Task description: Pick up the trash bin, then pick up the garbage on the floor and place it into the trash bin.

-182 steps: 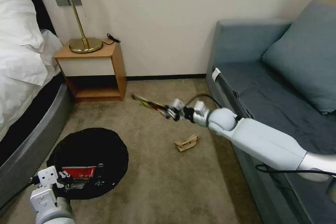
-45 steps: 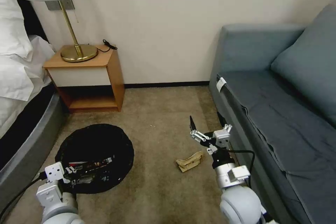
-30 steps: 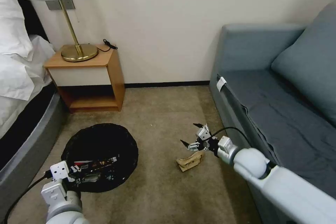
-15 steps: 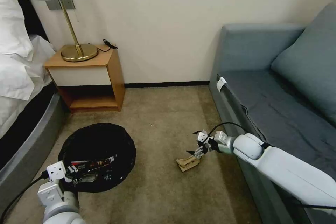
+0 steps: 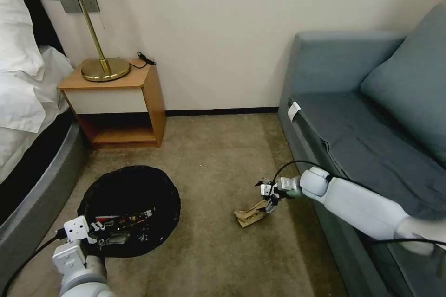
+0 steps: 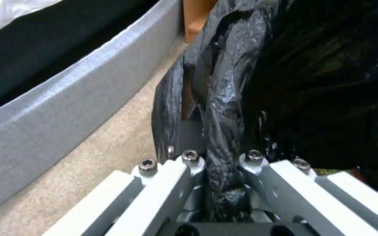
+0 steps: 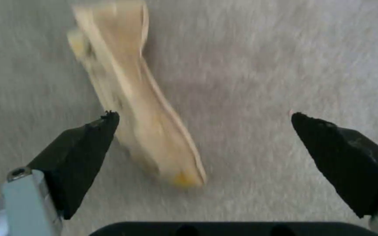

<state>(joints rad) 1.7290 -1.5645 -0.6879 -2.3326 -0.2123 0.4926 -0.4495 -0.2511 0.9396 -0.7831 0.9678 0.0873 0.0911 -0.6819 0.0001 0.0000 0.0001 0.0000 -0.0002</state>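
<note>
**Reaching for the last scrap of paper**

My right gripper (image 7: 202, 131) is hanging just above the carpet (image 5: 218, 148) with its black fingertips (image 7: 88, 144) spread wide. The crumpled tan paper (image 7: 136, 108) is lying between them, though nearer one tip than the other. From the head view I am reaching out low from the sofa (image 5: 362, 139) side, with the right gripper (image 5: 268, 195) poised at the raised end of the tan paper (image 5: 251, 213).

To do this well, I am judging that I should shift sideways so the paper sits midway between the tips, then lower until they brush the pile before squeezing. The paper looks light and springy, so a lopsided pinch could flick it away.

My left gripper (image 6: 221, 170) is pinching a fold of the black bag at the rim of the trash bin (image 5: 130, 209), which is sitting low at my left beside the bed (image 5: 42, 181). Red-and-white litter is lying inside it.

The paper is smeared in my wrist view, so I cannot tell how high my tips are sitting above it. The bin's white body is hidden under the bag, and the bag is blocking most of the bin's inside from my left wrist.
</note>
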